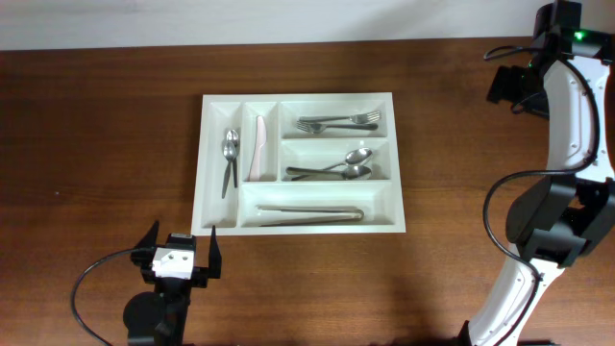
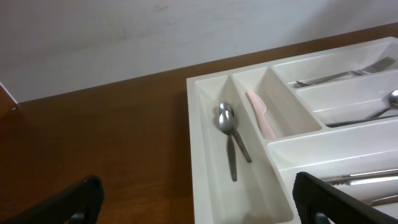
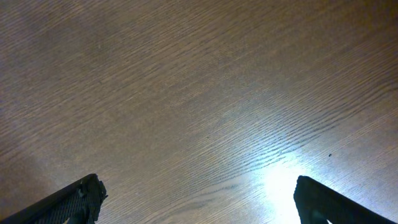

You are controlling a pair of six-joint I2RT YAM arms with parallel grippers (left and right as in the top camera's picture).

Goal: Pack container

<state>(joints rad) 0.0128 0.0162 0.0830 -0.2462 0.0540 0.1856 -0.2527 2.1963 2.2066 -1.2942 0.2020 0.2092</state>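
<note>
The white container (image 1: 206,163) lies at mid-table with five compartments. Its two narrow upright slots hold two spoons (image 1: 231,159) and a pink knife (image 1: 258,149). The long slots hold forks (image 1: 336,122), more spoons (image 1: 336,170) and metal tongs (image 1: 309,213). My left gripper (image 1: 180,247) hangs open just in front of the container's near-left corner, holding nothing. The left wrist view shows it (image 2: 199,200) straddling that corner of the container (image 2: 194,124), with the spoons (image 2: 227,127) and pink knife (image 2: 261,115) beyond. My right gripper (image 3: 196,196) is open over bare wood, empty.
The right arm (image 1: 567,115) stands tall at the table's right edge, well away from the container. A pale wall (image 2: 124,37) runs behind the table's far edge. Brown wood (image 1: 461,279) surrounds the container on all sides.
</note>
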